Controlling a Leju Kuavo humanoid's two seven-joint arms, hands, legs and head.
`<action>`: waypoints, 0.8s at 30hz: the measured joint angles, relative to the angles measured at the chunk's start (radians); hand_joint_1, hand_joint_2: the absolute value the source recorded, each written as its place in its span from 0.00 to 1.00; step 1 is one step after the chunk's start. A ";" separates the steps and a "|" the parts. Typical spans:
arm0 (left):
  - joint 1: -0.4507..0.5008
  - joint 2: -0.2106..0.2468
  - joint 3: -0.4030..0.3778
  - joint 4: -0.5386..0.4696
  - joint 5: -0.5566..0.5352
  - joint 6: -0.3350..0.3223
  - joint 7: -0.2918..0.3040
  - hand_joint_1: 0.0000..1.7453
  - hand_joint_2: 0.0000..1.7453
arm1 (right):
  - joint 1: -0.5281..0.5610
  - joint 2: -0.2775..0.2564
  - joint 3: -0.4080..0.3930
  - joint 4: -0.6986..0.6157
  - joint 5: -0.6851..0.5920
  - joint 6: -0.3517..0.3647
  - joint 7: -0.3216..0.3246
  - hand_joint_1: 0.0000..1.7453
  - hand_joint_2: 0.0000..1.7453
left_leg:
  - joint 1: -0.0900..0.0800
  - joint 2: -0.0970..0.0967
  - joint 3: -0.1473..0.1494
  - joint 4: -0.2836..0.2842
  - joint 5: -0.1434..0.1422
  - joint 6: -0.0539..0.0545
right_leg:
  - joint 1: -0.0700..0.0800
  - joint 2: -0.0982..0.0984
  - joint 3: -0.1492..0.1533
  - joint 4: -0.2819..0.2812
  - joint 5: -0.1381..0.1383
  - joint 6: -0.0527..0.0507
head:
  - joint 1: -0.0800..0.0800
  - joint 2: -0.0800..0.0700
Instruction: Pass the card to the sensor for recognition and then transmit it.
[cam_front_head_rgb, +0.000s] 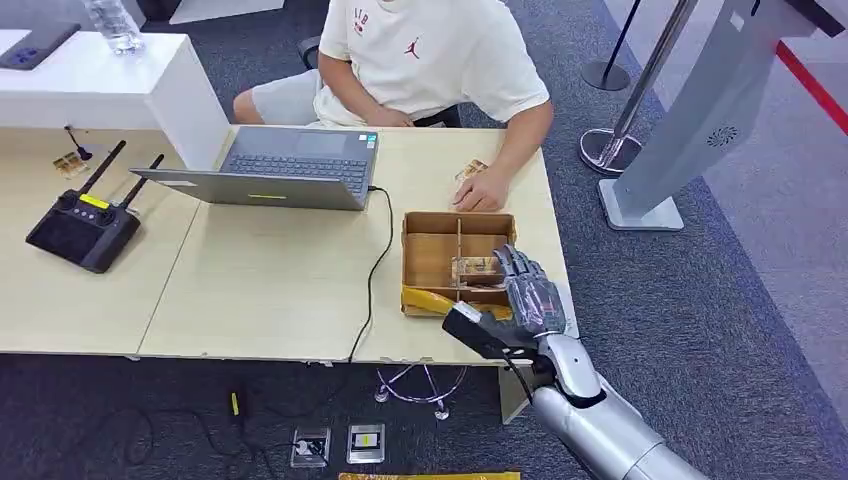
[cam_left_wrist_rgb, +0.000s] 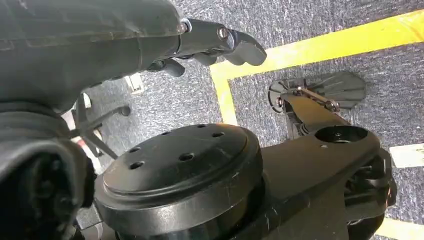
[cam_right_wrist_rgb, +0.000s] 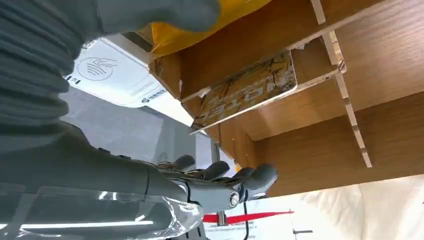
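A black remote controller with two antennas (cam_front_head_rgb: 82, 225) lies near the left edge of the light wooden table (cam_front_head_rgb: 270, 290), and an open grey laptop (cam_front_head_rgb: 285, 168) sits at the far edge in front of a seated person in a white T-shirt (cam_front_head_rgb: 425, 55), whose hand (cam_front_head_rgb: 481, 190) rests on the tabletop. Near the table's right edge stands an open brown wooden box with dividers (cam_front_head_rgb: 430, 250); the gold patterned card (cam_front_head_rgb: 476, 268) leans tilted in a middle compartment. My right hand (cam_front_head_rgb: 528, 290) reaches over the box's right side, its fingers (cam_right_wrist_rgb: 235, 180) spread apart beside the card and holding nothing. My left hand (cam_left_wrist_rgb: 150, 45) hangs over grey carpet with yellow floor tape (cam_left_wrist_rgb: 320, 50), fingers (cam_left_wrist_rgb: 240, 45) extended and holding nothing.
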 joint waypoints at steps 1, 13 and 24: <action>0.000 0.000 0.000 0.000 -0.002 0.000 0.000 0.00 0.00 | 0.000 0.000 0.000 0.000 -0.001 -0.001 0.000 0.97 1.00 | 0.000 0.000 0.000 0.000 0.000 0.000 | 0.000 0.000 0.000 0.000 0.000 0.000 | 0.000 0.000; -0.001 0.000 0.000 0.000 -0.005 0.000 0.000 0.00 0.00 | 0.000 0.000 -0.002 0.000 -0.002 -0.012 0.001 0.92 1.00 | 0.000 0.000 0.000 0.000 0.000 0.000 | 0.000 0.000 0.000 0.000 0.000 0.000 | 0.000 0.000; -0.001 0.000 0.000 0.000 -0.002 0.000 0.000 0.00 0.00 | 0.000 0.000 -0.002 0.000 0.004 -0.026 -0.005 1.00 1.00 | 0.000 0.000 0.000 0.000 0.000 0.000 | 0.000 0.000 0.000 0.000 0.000 0.000 | 0.000 0.000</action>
